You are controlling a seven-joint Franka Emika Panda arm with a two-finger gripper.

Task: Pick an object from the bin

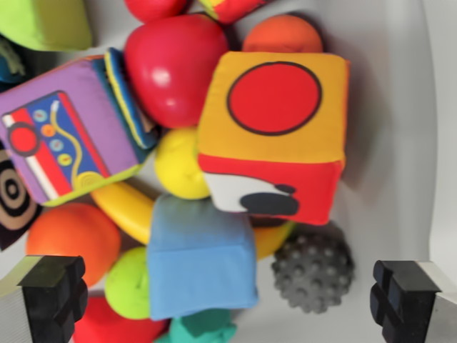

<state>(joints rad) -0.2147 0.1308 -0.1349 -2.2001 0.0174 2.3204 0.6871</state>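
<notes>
I look straight down into a white bin (400, 128) full of toys. My gripper (228, 304) is open, its two black fingertips (53, 293) at the bottom corners of the wrist view. Between them lie a blue soft block (200, 257) and a dark grey spiky ball (313, 271). Above sits a soft cube (275, 128) with an orange top, a red circle and a red side. A glossy red ball (171, 68), a yellow ball (180, 163) and a yellow banana shape (128, 207) lie nearby. Nothing is held.
A purple patterned soft cube (64, 136) fills the wrist view's left. An orange ball (71, 232), a green ball (128, 282), a teal piece (203, 330) and a green soft block (46, 21) crowd the rest. The bin's white wall rises along the wrist view's right.
</notes>
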